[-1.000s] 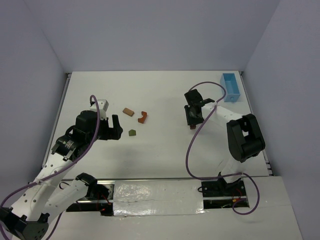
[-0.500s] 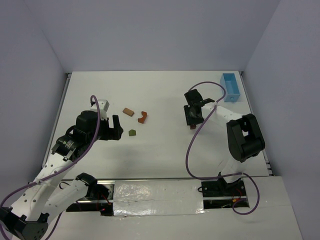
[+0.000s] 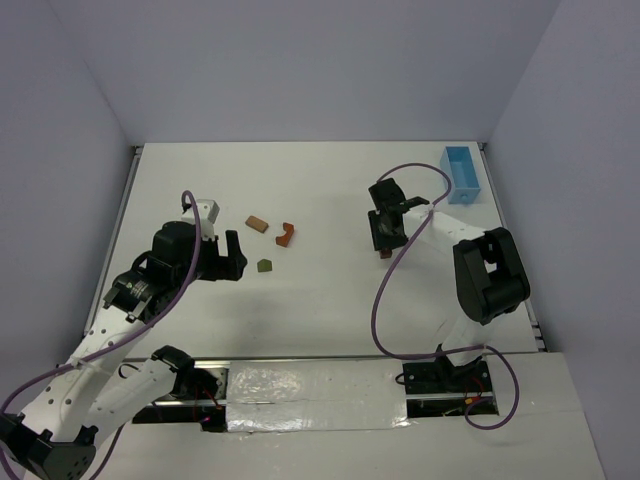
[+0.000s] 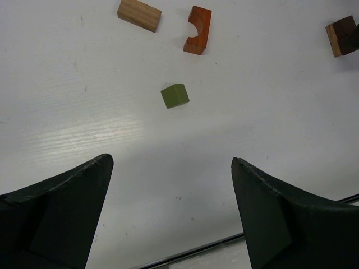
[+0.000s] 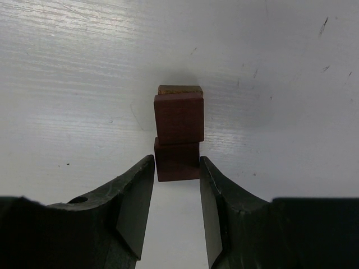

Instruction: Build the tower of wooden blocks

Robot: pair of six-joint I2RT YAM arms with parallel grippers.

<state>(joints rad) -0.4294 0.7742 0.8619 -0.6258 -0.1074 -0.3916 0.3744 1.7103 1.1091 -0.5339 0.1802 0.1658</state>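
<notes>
A tan block (image 3: 257,223), a reddish-orange arch (image 3: 286,234) and an olive green block (image 3: 264,266) lie apart on the white table left of centre. They also show in the left wrist view: tan (image 4: 139,14), arch (image 4: 198,29), green (image 4: 175,96). My left gripper (image 4: 171,158) is open and empty, just short of the green block. My right gripper (image 5: 176,159) is partly open over a dark brown block (image 5: 177,162) right of centre. A second red-brown piece (image 5: 179,119) touches it, with a tan sliver beyond. No coloured stack stands anywhere.
A light blue box (image 3: 463,174) stands at the far right edge of the table. The table's near edge runs as a dark line (image 4: 190,253) below my left fingers. The grey walls close in on three sides.
</notes>
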